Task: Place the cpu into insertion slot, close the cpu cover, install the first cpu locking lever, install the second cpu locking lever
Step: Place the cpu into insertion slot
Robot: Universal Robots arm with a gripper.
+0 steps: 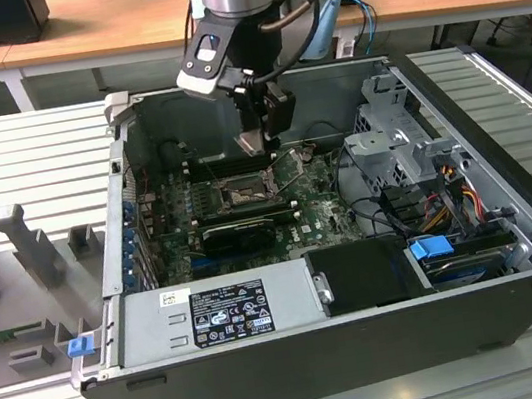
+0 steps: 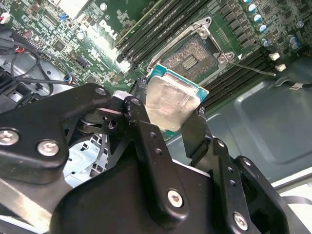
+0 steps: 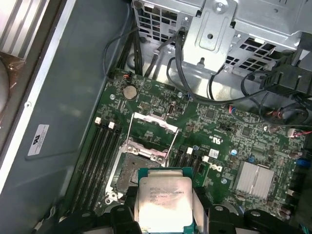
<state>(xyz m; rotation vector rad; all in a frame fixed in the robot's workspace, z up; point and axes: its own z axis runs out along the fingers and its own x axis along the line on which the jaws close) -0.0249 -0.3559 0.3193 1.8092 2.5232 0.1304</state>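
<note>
Your gripper (image 2: 168, 111) is clamped on the cpu (image 2: 173, 97) by two opposite edges, above the motherboard (image 3: 219, 141), near the insertion slot (image 3: 129, 171) but not seated. Keep the chip level and square to the socket. The cpu cover (image 3: 155, 122) stands raised. A lever wire (image 2: 253, 68) and memory slots (image 3: 100, 151) flank the socket, so allow clearance.

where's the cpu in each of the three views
Exterior view: cpu held by the gripper, just above the insertion slot.
Second wrist view: cpu in the gripper, beside the open insertion slot.
First wrist view: cpu in the gripper, partly covering the insertion slot.
Shared landmark: the insertion slot.
</note>
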